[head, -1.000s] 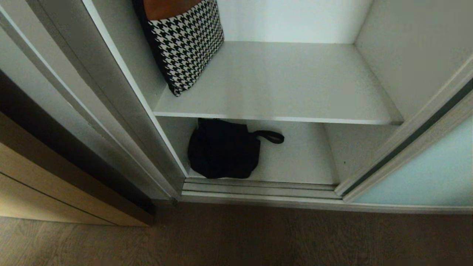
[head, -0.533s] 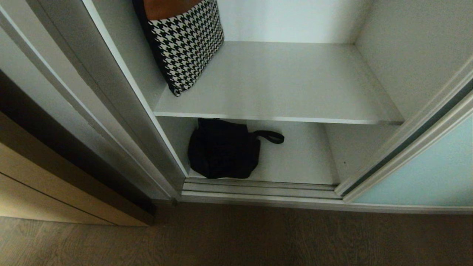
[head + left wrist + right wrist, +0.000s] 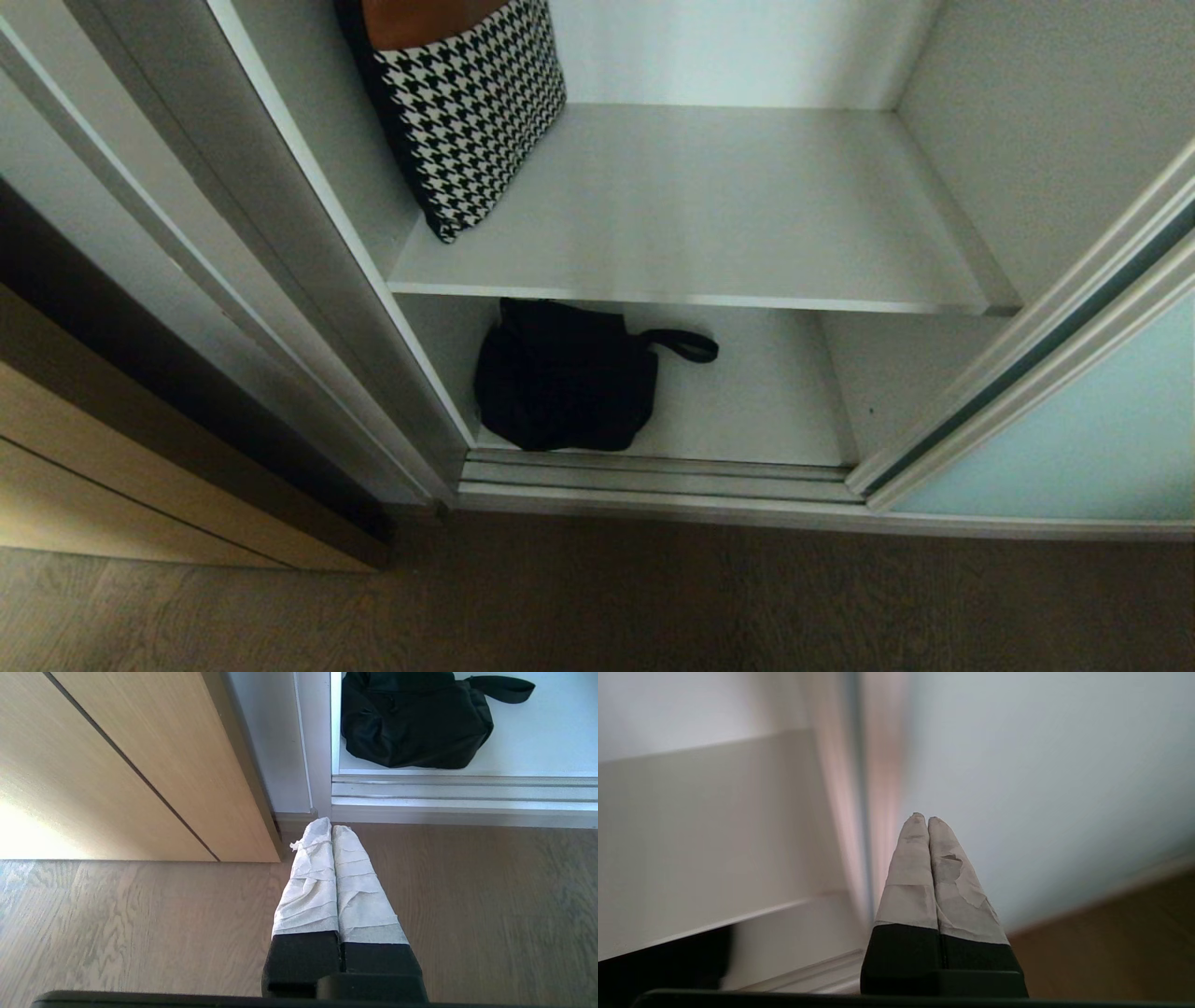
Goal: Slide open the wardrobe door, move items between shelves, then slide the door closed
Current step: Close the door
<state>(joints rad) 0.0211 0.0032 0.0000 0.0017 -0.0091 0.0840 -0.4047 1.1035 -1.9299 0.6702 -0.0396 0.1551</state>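
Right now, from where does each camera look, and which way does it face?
Head view: high, looking down into the open wardrobe at the black bag under a shelf; no arm shows.
Left wrist view: low over the floor, facing the same bag; shut left gripper shows.
Right wrist view: beside the sliding wardrobe door; shut right gripper shows.

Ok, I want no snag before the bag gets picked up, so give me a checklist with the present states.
1. Sliding wardrobe door slid clear of the opening: ok.
2. Black bag on the lower shelf, unobstructed: ok.
3. Upper shelf has free space beside the houndstooth bag: ok.
4. Right gripper jaws open for a grasp: not ok, shut.
5. Left gripper parked above the floor, jaws shut: ok.
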